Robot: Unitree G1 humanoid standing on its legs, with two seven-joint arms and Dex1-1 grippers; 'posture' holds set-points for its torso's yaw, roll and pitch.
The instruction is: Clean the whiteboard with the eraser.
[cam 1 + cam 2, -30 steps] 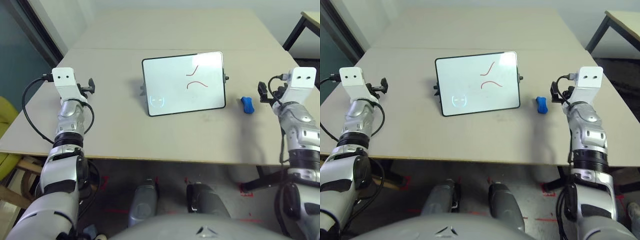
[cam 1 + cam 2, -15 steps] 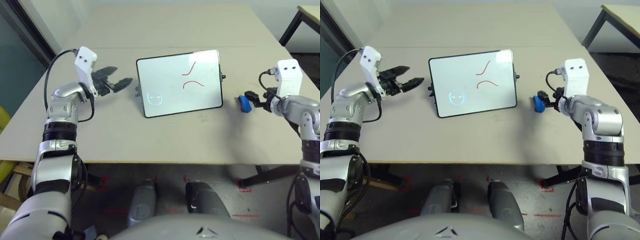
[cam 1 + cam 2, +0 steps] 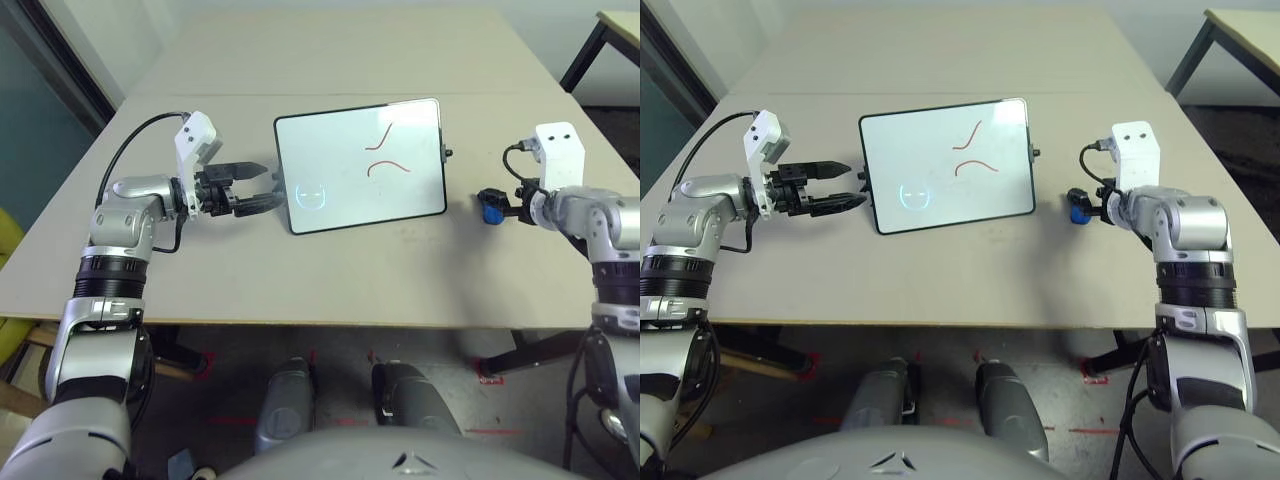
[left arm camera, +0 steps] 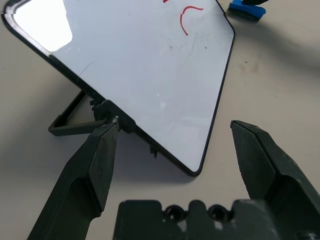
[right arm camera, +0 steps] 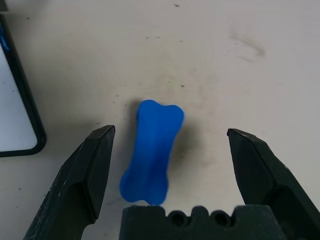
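Tabletop eraser lies between spread right gripper fingers

Prob. lab/office, plain beige tables, red floor tape

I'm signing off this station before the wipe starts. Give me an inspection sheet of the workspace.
Surface: beige table, faint smudges.
Job's things: whiteboard propped on its stand, two red strokes top right, bluish circle logo lower left; blue eraser flat on the table, to its right, apart from it.
Clutter: nothing seen.
Grippers: left gripper open at the whiteboard's left edge; right gripper open, eraser between its fingers, not gripped.
Cables: black cable looping from left wrist camera; short one at right wrist.
Surroundings: second table's leg far right; floor with red tape marks below.
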